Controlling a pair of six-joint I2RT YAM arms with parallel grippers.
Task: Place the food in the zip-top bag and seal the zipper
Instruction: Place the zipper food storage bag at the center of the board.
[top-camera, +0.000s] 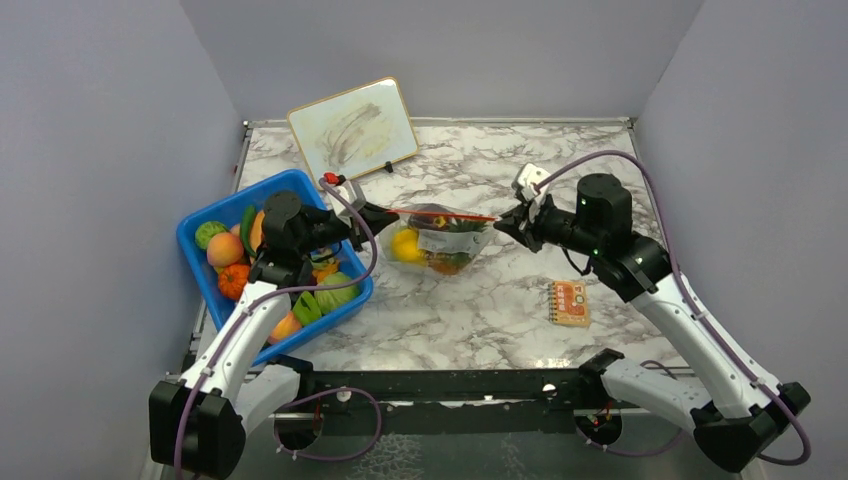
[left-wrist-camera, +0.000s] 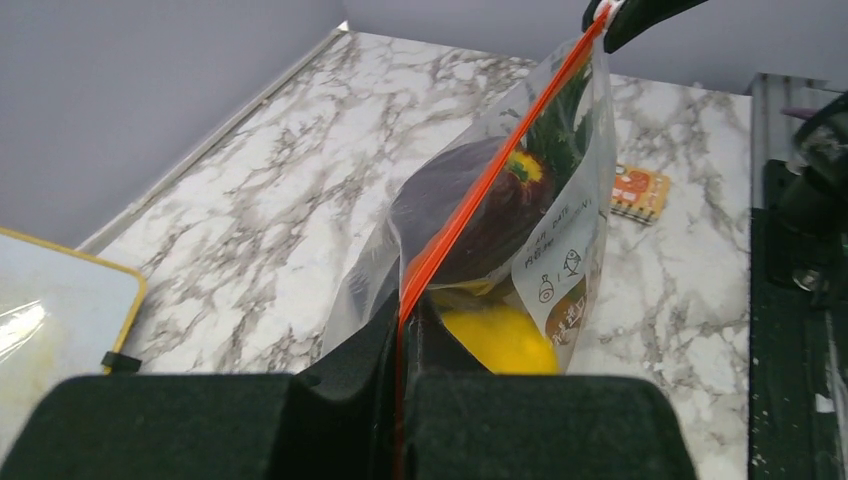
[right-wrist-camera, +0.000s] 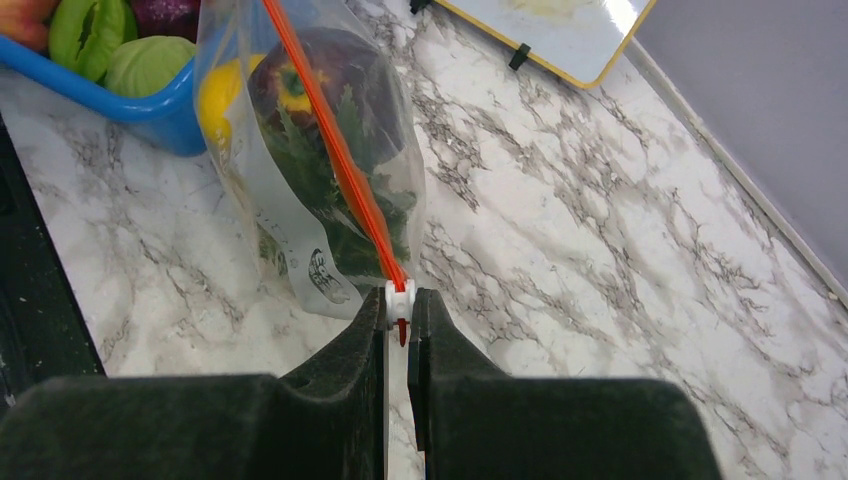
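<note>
Blue plastic tub (top-camera: 245, 192) at the left holds leftover toy fruit (top-camera: 226, 250). The left gripper (left-wrist-camera: 400, 322) clamps one end of the thin orange-red zipper (top-camera: 445, 214). The clear crinkly zip-top bag (top-camera: 455, 242), with purple and yellow food (top-camera: 405, 245) inside, hangs mid-table. The right gripper (right-wrist-camera: 400, 312) pinches the white slider (right-wrist-camera: 399, 295), so sealing seems nearly done.

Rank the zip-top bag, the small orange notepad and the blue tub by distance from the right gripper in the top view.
1. zip-top bag, its end pinched in the right gripper.
2. small orange notepad, toward the arm bases.
3. blue tub, across on the left.
</note>
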